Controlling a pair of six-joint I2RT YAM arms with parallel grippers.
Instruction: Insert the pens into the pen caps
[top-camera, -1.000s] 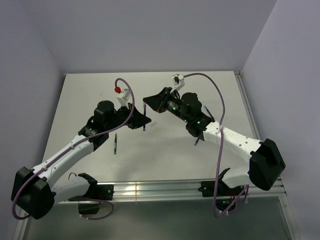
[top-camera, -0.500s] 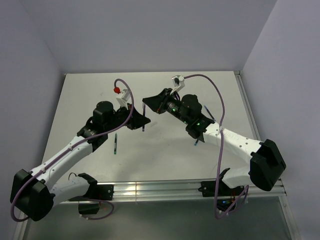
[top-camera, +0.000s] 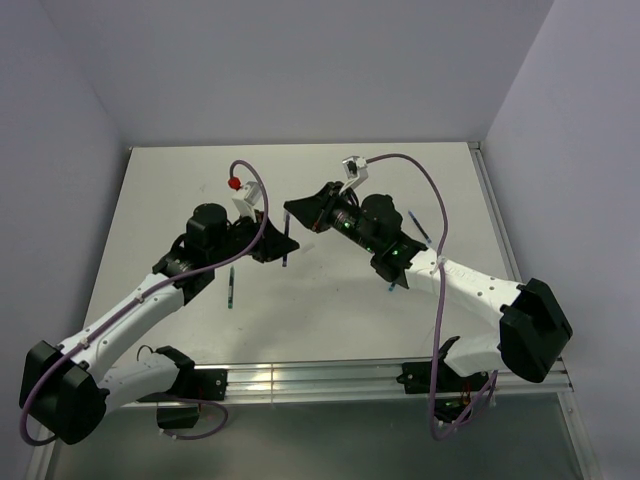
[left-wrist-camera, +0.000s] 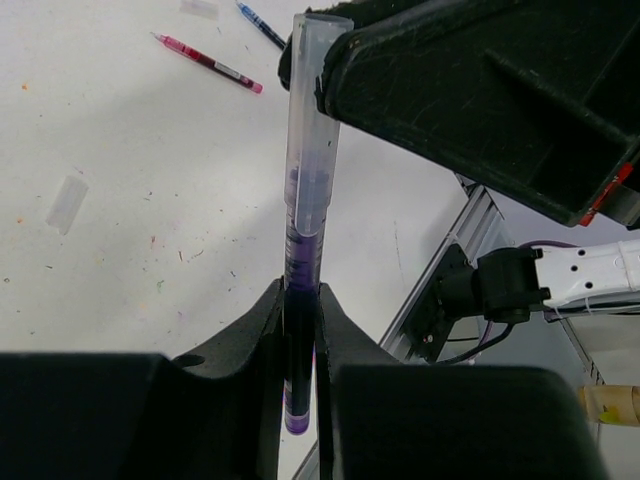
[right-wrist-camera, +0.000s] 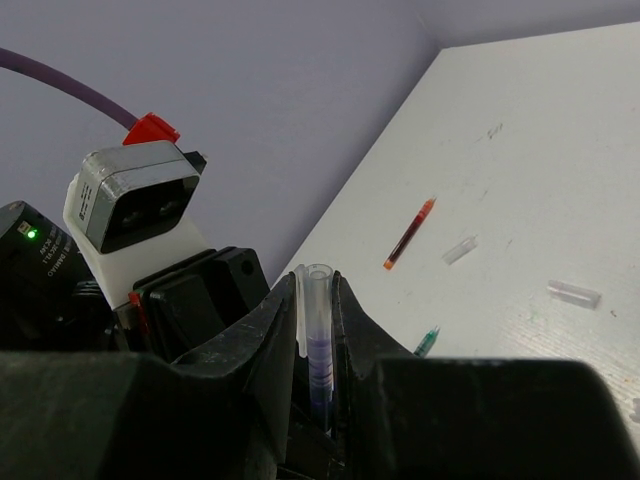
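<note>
Right arm has swung slightly since a second ago: its wrist camera sits a touch lower and the right fingers (top-camera: 305, 211) have turned a little toward the left arm. Left arm has barely shifted. Loose pens on the counter (top-camera: 330, 310) lie as before.

- Left fingers (left-wrist-camera: 266, 322): clamped on the lower barrel of a purple pen (left-wrist-camera: 298, 262), held upright between them above the counter, mid-table in the top view.
- Right fingers (right-wrist-camera: 274, 332): pinched on a translucent pen cap (right-wrist-camera: 318, 292), open end down in the wrist view; purple ink shows inside the tube.
- Left wrist view: the cap already sits over the pen's upper end, its lower rim partway down the barrel. How fully it is seated cannot be told.
- The right fingers are higher than the left, pen and cap in one line between them.

On the counter:
- Red pen (right-wrist-camera: 410, 232), lying flat, well apart from the grip.
- Loose cap (right-wrist-camera: 460, 249) just beside the red pen; second loose cap (right-wrist-camera: 573, 293) further out.
- Green-tipped pen (right-wrist-camera: 427, 341), only its end showing past the right fingers.
- Dark pen (top-camera: 231, 288) beside the left forearm.
- Blue pen (top-camera: 392, 287) partly hidden under the right forearm.
</note>
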